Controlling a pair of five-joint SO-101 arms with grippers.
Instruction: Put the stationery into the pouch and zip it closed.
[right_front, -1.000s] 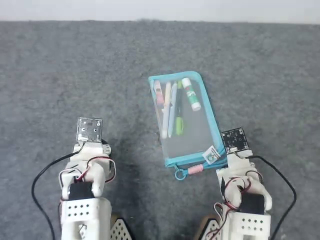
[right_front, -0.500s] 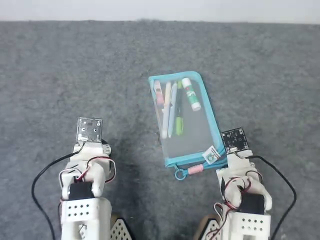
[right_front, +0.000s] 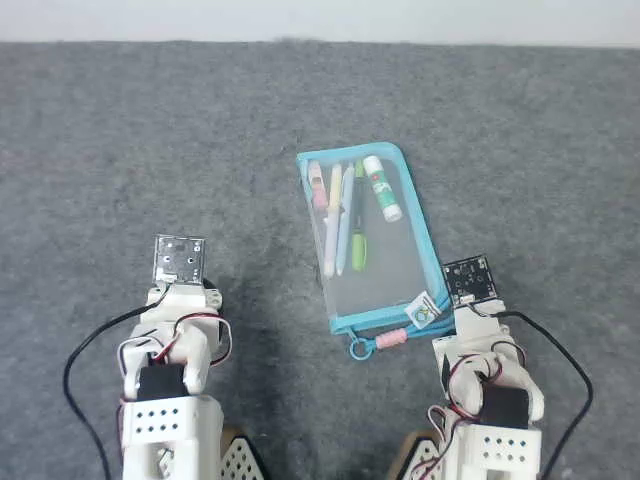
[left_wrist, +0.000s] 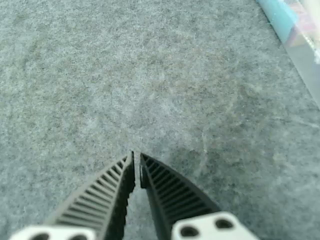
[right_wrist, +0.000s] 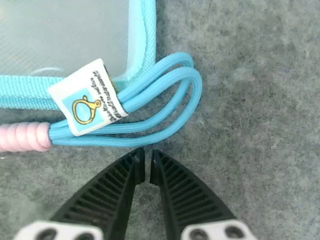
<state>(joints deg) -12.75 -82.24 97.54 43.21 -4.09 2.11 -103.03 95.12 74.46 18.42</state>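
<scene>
A clear pouch (right_front: 375, 245) with a turquoise border lies slantwise in the middle of the grey mat. Several pens and a glue stick (right_front: 381, 187) lie inside it at its far end. Its near corner carries a pink coil (right_front: 390, 339), a white tag (right_wrist: 93, 97) and a blue cord loop (right_wrist: 165, 107). My right gripper (right_wrist: 146, 157) is shut just short of that loop, holding nothing. The left gripper (left_wrist: 136, 161) is shut over bare mat, with the pouch's turquoise edge (left_wrist: 280, 17) far off to its side.
Grey felt mat (right_front: 150, 140) covers the table to a pale wall strip at the back. Both arm bases (right_front: 165, 400) stand at the near edge, with open mat to the left and right of the pouch.
</scene>
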